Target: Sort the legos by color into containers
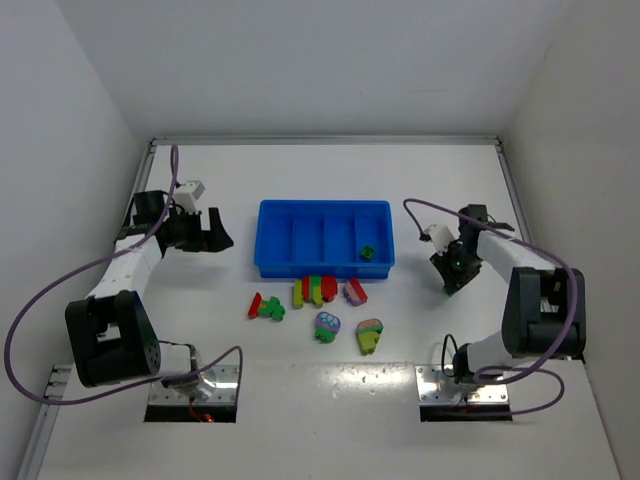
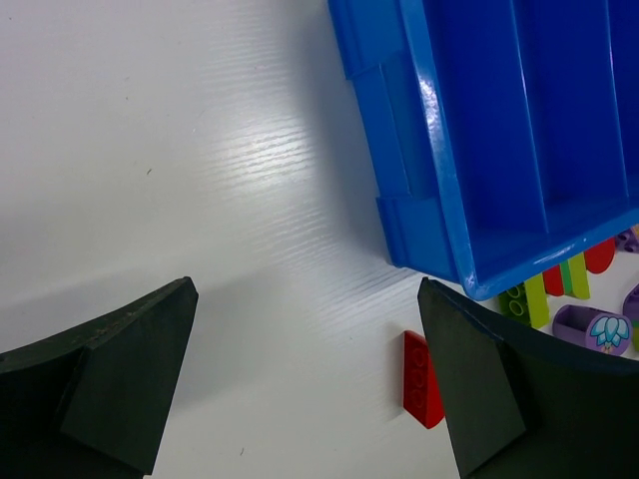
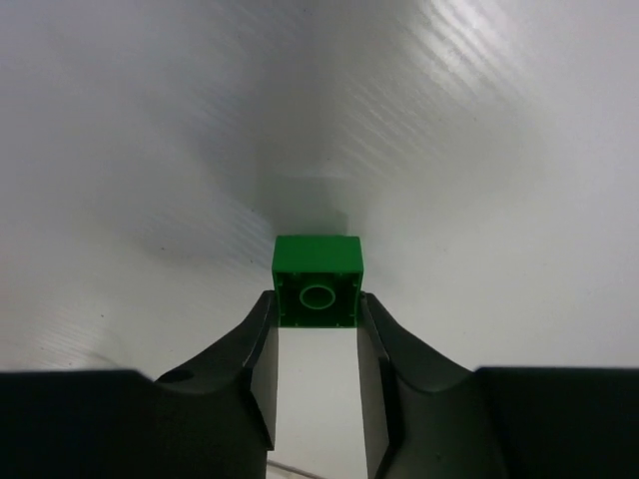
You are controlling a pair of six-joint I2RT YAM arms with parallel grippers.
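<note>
Tabletop (image 1: 330, 400), right end effector (image 3: 318, 304) clamps green brick (image 3: 318, 264), left end effector (image 2: 307, 299) spread, tray (image 2: 429, 150) cropped

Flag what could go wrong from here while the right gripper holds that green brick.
1. The right gripper pinches the green brick with its fingertips alone, so it may twist or slip out in transit.
2. That gripper sits beyond the right wall of the tray; a low path could hit the wall and shove the tray.
3. The open left gripper hangs close to the tray's left end and could nudge it.
</note>
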